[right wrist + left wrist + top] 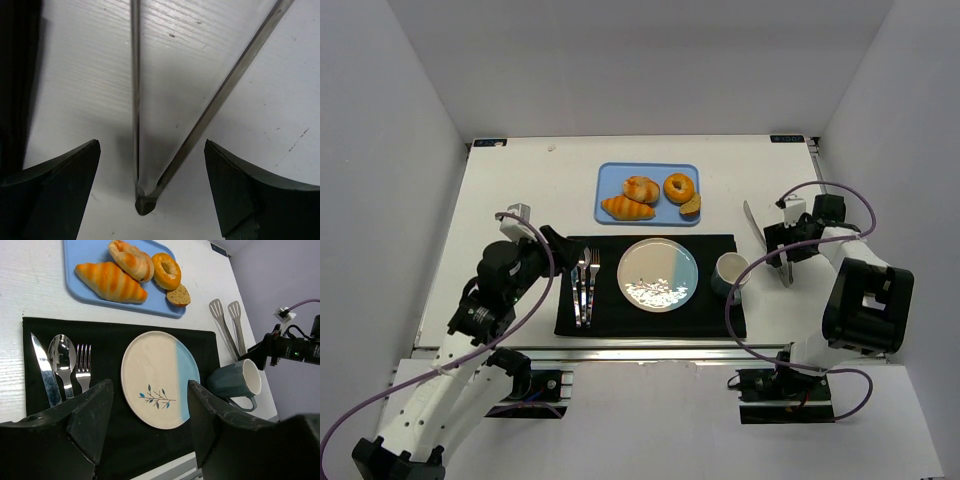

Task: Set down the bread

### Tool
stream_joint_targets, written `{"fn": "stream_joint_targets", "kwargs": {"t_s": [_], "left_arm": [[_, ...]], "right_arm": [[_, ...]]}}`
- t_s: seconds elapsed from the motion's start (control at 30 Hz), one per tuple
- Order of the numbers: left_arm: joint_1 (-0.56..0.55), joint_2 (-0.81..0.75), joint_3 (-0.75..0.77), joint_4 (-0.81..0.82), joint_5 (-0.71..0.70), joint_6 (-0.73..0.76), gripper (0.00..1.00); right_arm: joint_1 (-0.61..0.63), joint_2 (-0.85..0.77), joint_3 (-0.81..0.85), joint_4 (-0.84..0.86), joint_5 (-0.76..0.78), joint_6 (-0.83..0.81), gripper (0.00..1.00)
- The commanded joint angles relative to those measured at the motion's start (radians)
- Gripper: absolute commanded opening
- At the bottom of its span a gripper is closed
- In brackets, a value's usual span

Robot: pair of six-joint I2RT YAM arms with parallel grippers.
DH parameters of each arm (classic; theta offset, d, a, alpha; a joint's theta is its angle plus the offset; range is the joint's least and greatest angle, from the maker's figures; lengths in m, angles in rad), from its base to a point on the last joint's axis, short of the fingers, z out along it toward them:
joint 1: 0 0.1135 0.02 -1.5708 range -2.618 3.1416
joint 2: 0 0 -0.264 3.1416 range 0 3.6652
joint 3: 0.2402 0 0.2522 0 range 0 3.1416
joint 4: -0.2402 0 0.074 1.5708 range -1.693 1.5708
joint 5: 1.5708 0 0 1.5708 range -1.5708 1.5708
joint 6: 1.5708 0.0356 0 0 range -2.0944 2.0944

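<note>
- Spread wide and low over the table, the right gripper (pixel 150 155) has a finger on either side of the hinge end of the tongs (pixel 145 200); it grips nothing, and the two arms of the tongs run away between its fingers
- Also open and holding nothing, the left gripper (pixel 150 390) hangs over the far left corner of the mat (pixel 115 332), close to the cutlery (pixel 62 357) and facing the plate (pixel 150 365)
- The tongs lie flat on the bare table just right of the mug (pixel 730 270), not lifted
- All the bread is on the tray (pixel 610 175) beyond the mat: a croissant (pixel 627 208), a roll (pixel 641 188), a bagel (pixel 679 187) and a small piece (pixel 691 206); neither arm touches any of it
- The plate sits mid-mat with no bread on it
- By my reading the task has barely begun, and the step in hand is taking up the tongs
- Left to do, as I judge it: close on the tongs and lift them, carry them to the tray, pinch one piece, bring it over, most likely to the plate, and let go
- The task does not say which piece is meant, and nothing here settles it
</note>
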Motion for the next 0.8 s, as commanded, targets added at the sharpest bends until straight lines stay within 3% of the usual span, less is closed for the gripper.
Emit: {"fn": "stream_joint_targets", "kwargs": {"t_s": [0.0, 0.27, 0.43, 0.53, 0.57, 0.67, 0.77], "left_arm": [[0.0, -0.011, -0.023, -0.053, -0.032, -0.037, 0.71], [0.0, 0.018, -0.011, -0.047, -0.029, -0.041, 0.71], [0.0, 0.042, 0.012, -0.047, -0.029, -0.038, 0.71], [0.0, 0.042, 0.015, -0.049, -0.036, -0.044, 0.71], [0.0, 0.041, 0.013, -0.05, -0.039, -0.046, 0.71], [0.0, 0.045, 0.02, -0.049, -0.039, -0.051, 0.71], [0.0, 0.059, 0.036, -0.056, -0.04, -0.043, 0.71]], "right_arm": [[-0.002, 0.05, 0.0, 0.101, 0.053, 0.038, 0.89], [0.042, 0.174, 0.041, 0.232, 0.147, 0.11, 0.88], [0.06, 0.224, 0.069, 0.24, 0.133, 0.122, 0.76], [0.053, 0.231, 0.081, 0.211, 0.112, 0.121, 0.52], [0.048, 0.23, 0.087, 0.201, 0.098, 0.122, 0.36], [0.034, 0.215, 0.104, 0.174, 0.06, 0.122, 0.16], [0.031, 0.16, 0.141, 0.145, 0.0, 0.122, 0.09]]}}
